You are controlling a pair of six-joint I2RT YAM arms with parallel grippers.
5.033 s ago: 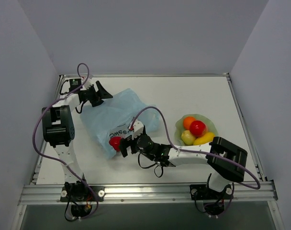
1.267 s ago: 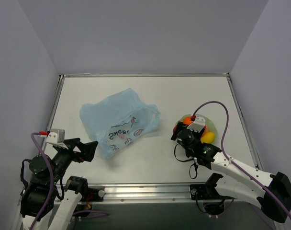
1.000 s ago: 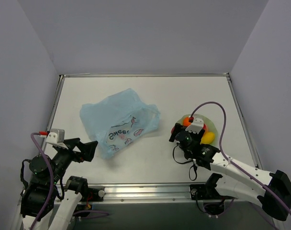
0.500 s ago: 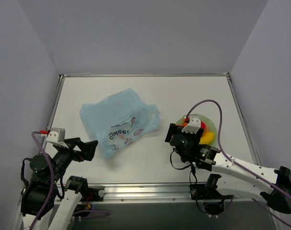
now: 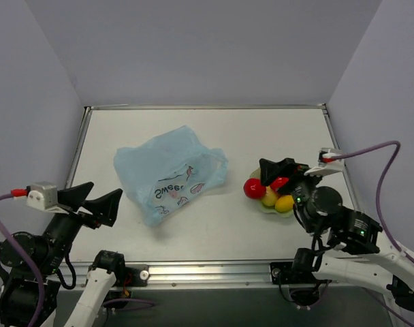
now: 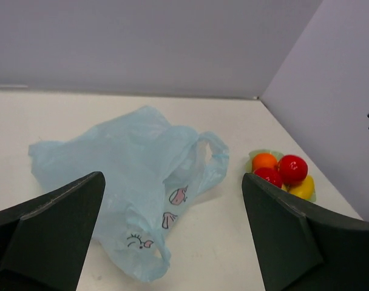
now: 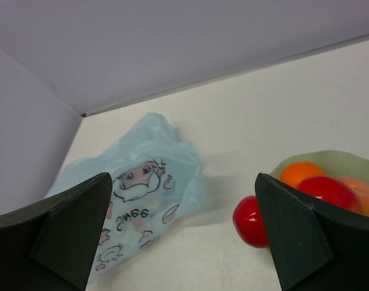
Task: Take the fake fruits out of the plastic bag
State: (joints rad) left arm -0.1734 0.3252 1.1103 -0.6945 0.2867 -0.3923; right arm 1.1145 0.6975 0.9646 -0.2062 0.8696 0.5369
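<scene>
1. The left gripper (image 6: pixel 172 177) and the right gripper (image 7: pixel 183 176) both have their jaws wide apart and hold nothing.
2. The plastic bag (image 5: pixel 167 174) lies crumpled.
3. The fake fruits (image 6: pixel 280 173) sit piled on the green dish (image 7: pixel 330 159), apart from the bag.

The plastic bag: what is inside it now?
No fruit colour shows through the plastic bag in any view, but its folds hide part of the inside. The fake fruits lie at the green dish.
</scene>
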